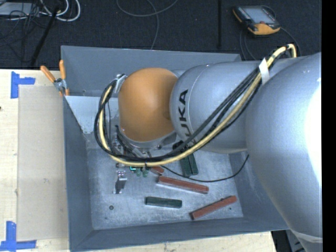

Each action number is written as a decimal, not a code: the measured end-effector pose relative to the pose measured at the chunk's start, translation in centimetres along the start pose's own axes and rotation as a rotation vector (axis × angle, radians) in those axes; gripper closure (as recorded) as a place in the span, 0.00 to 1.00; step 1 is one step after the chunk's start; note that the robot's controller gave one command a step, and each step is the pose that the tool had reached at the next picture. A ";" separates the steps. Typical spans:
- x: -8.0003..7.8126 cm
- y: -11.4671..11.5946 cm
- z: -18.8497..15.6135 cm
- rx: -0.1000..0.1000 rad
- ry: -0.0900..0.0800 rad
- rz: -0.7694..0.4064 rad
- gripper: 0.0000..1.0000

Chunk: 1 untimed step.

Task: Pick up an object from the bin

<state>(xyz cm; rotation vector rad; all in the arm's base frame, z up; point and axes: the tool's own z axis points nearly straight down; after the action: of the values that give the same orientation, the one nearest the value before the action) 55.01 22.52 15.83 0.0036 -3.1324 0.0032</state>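
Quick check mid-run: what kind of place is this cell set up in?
Most likely a robotics lab test station: a KUKA arm reaches into a grey metal bin of loose bars, with cables and an orange handheld unit lying on the dark surface behind.

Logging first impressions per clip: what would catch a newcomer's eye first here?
The huge grey arm with its orange cover reaches in from the right and hangs over much of the grey bin. On the floor below lie a reddish-brown stick, a second reddish-brown stick further right, and a dark bar left of it.
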 end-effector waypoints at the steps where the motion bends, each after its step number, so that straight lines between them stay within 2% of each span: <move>1: -0.2 -0.1 -0.4 -0.002 -0.008 0.003 0.00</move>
<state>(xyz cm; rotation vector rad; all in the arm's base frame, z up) 55.24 22.43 16.26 -0.0017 -3.1399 0.0003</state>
